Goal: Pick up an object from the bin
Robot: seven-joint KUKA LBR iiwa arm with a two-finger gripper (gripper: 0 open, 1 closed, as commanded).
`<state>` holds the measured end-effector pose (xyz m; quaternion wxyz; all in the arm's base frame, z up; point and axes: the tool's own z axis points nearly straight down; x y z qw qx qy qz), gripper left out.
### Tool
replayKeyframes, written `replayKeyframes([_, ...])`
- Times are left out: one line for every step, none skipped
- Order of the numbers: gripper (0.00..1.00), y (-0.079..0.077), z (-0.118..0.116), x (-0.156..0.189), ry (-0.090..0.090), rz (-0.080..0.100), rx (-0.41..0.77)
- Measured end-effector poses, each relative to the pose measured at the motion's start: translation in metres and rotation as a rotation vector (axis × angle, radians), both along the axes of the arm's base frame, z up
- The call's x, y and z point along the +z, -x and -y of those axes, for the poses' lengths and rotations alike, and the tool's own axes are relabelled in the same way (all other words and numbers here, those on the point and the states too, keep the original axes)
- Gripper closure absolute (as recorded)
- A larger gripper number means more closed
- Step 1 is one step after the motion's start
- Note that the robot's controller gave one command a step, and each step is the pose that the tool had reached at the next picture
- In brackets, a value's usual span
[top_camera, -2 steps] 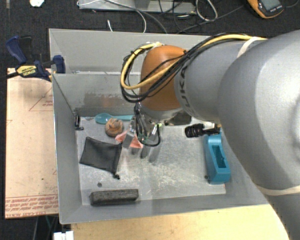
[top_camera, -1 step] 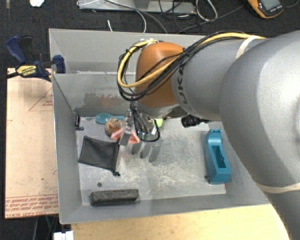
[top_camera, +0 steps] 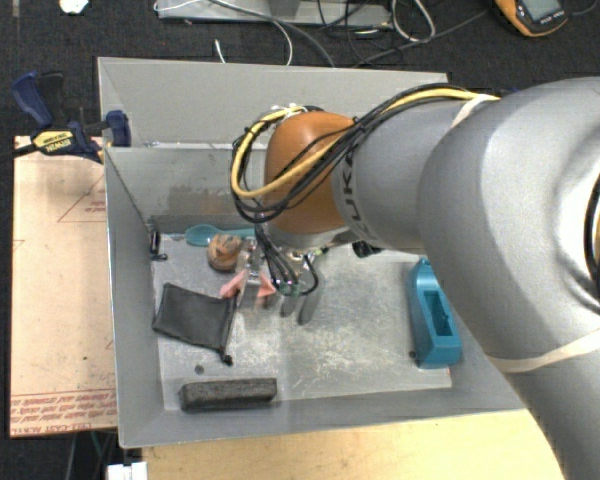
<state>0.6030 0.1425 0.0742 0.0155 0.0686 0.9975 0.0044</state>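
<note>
Grey metal bin (top_camera: 130,288), hand (top_camera: 283,290) low over its middle, open or closed cannot be told, small pink thing (top_camera: 232,287) just beside it, brown lump (top_camera: 222,255) and black pouch (top_camera: 193,317) near, blue block (top_camera: 435,320) well apart at right

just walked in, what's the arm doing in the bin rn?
The arm is reaching into the grey bin from the right. Its gripper is down near the floor, about mid-bin, next to a small pink piece, a brown round thing and a black pouch. Nothing can be seen in its grasp yet. A dark grey bar and a blue block lie apart from it.
</note>
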Motion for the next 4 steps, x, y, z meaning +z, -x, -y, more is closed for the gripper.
replayKeyframes([1.00, 0.006, 0.001, 0.026, 0.003, -0.001, 0.000])
replayKeyframes([1.00, 0.008, 0.005, 0.085, 0.004, -0.011, -0.025])
replayKeyframes([1.00, -0.009, 0.013, 0.041, 0.008, -0.002, 0.184])
replayKeyframes([1.00, -0.020, 0.023, 0.011, 0.009, -0.003, 0.221])
